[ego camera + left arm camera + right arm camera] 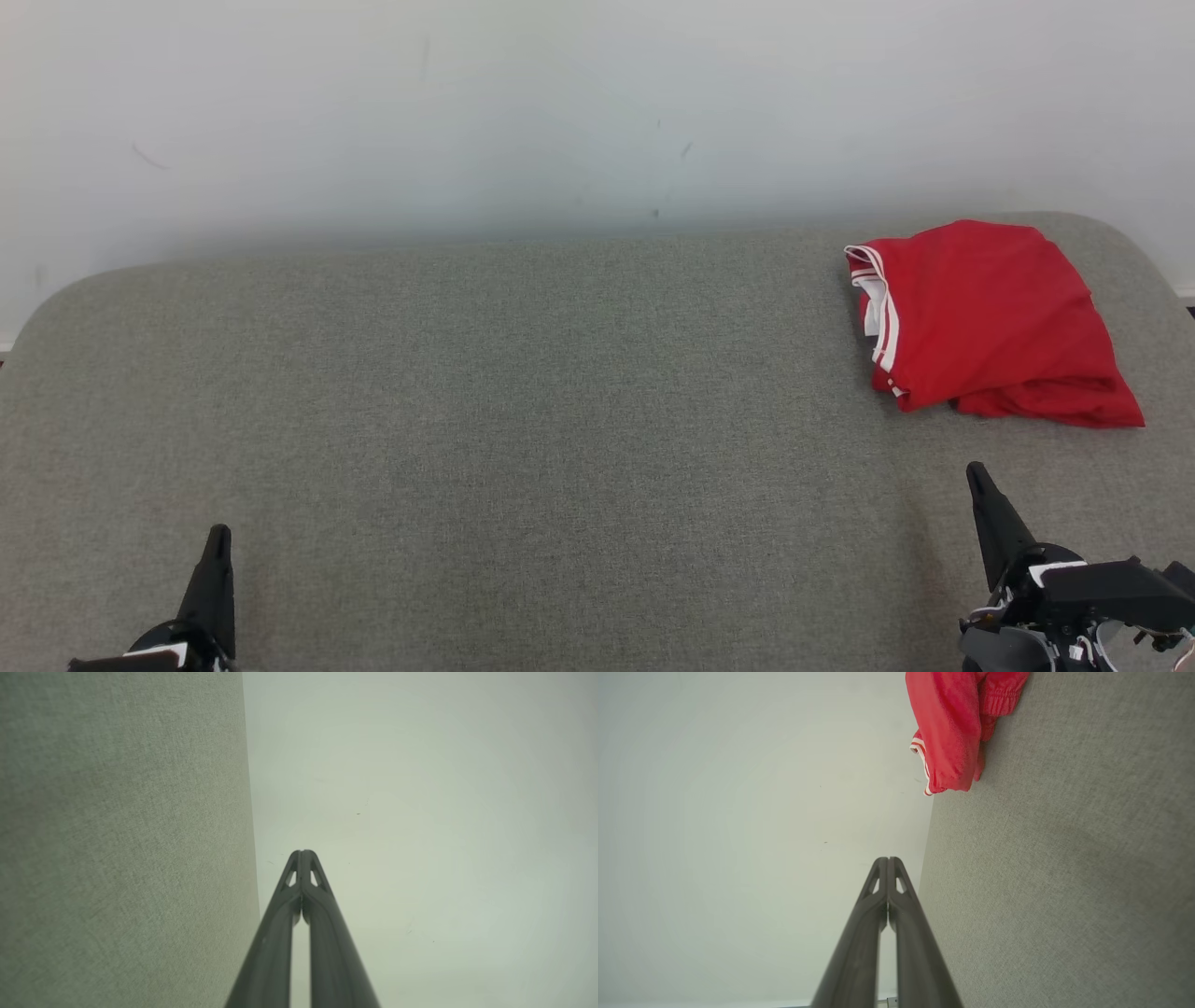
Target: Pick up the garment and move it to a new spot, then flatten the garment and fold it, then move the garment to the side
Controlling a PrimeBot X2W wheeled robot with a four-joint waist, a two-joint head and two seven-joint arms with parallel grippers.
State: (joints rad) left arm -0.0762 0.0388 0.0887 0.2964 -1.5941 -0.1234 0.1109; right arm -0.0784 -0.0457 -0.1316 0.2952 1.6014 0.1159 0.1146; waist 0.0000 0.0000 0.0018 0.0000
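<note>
A red garment [990,322] with white trim lies folded in a compact pile at the far right of the grey fabric surface [523,420]. The right wrist view catches its edge [952,732] at the top, well beyond the fingertips. My right gripper [977,476] hovers at the lower right, a short way in front of the garment, shut with nothing in it; its tips meet in the right wrist view [888,859]. My left gripper [218,534] sits at the lower left, shut and empty, far from the garment, its tips pressed together in the left wrist view [303,852].
A pale wall [560,112] rises directly behind the surface's back edge. The surface has rounded far corners, and its wide middle and left stretch is bare grey fabric [117,835].
</note>
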